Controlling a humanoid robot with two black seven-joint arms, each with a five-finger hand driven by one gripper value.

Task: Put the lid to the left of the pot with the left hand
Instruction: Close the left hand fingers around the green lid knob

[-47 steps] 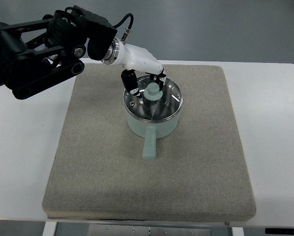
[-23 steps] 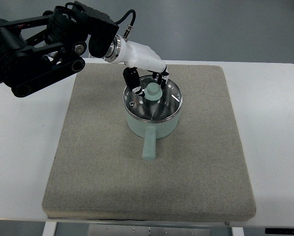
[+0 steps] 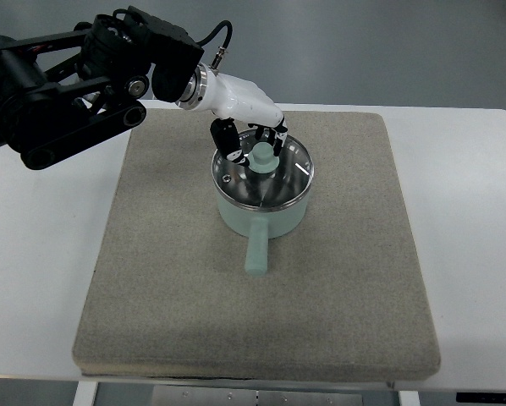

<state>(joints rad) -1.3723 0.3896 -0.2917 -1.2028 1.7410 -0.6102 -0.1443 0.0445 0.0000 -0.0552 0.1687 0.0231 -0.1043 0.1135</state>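
Robot hand [image 3: 251, 127] over one lid [image 3: 262, 172]

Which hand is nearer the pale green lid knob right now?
Left. The left hand has fingers around the pale green lid knob; the right hand is out of view.

There is only one camera. It looks down steeply from the robot's own side, from a middle distance. It takes in the whole grey mat [image 3: 261, 254] on the white table [image 3: 41, 254], with grey floor [image 3: 363, 51] beyond. No second view shares the scene.
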